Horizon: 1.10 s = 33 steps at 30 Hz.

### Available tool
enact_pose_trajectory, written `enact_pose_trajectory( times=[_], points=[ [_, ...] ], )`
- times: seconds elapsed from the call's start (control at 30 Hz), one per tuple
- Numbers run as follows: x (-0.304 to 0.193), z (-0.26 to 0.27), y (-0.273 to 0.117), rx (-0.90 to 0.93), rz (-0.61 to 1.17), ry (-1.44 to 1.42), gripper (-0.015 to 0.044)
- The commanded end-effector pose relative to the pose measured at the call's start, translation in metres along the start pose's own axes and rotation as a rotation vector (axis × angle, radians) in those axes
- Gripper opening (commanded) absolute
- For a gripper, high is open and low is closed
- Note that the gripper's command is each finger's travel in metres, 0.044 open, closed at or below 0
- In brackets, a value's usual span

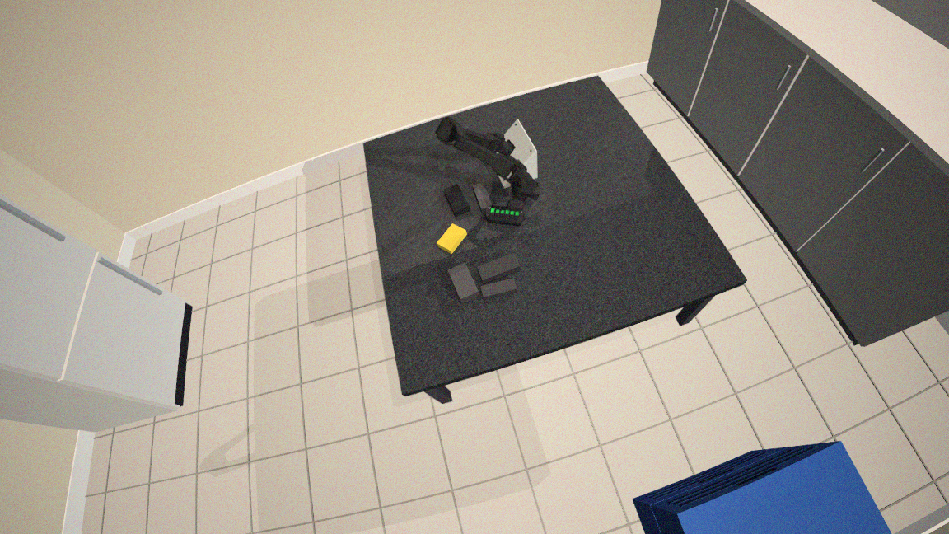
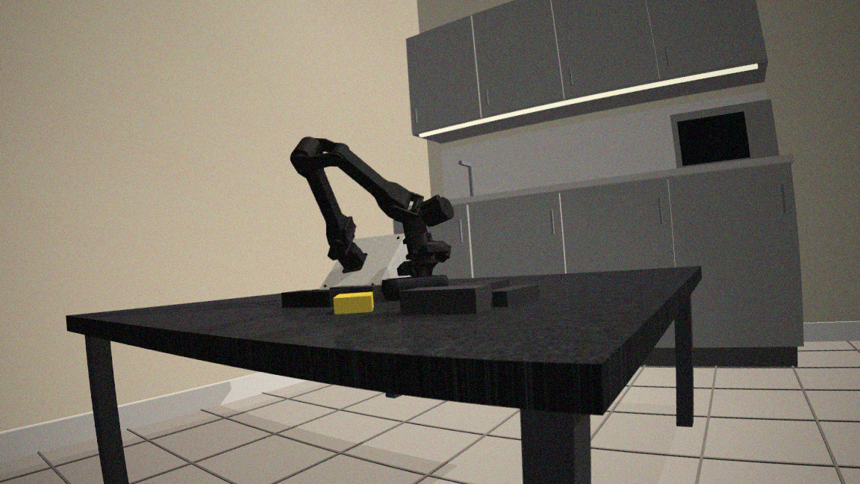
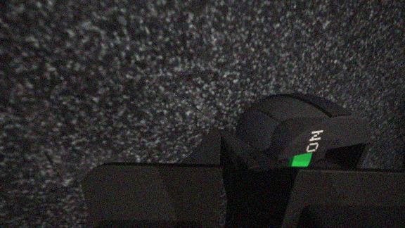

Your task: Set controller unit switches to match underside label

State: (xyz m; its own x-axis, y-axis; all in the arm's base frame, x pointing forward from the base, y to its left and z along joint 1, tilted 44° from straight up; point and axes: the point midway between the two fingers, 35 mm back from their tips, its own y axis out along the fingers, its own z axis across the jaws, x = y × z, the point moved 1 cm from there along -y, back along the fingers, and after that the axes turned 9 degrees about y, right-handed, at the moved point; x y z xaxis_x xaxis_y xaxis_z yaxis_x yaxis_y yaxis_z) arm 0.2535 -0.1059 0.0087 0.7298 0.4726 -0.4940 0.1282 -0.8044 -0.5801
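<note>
Hovering closed pincer (image 1: 502,201) (image 2: 424,272) (image 3: 217,135), nr ctrl unit (image 1: 503,217) (image 3: 334,135); green rockers showing
</note>
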Motion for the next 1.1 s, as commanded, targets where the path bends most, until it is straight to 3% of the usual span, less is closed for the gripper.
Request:
enact_pose_trajectory(
  times=[0.0,0.37,0.63,0.87,1.07],
  points=[
    [0.002,-0.003,0.0,-0.001,-0.004,0.0,0.0],
    [0.004,-0.014,0.003,-0.001,-0.005,0.001,0.0],
    [0.002,-0.005,-0.055,0.001,-0.006,0.0,0.0],
    [0.002,-0.006,-0.055,0.004,-0.005,0.0,0.0],
    [-0.016,-0.043,-0.054,0.116,0.024,0.008,0.0]
  ],
)
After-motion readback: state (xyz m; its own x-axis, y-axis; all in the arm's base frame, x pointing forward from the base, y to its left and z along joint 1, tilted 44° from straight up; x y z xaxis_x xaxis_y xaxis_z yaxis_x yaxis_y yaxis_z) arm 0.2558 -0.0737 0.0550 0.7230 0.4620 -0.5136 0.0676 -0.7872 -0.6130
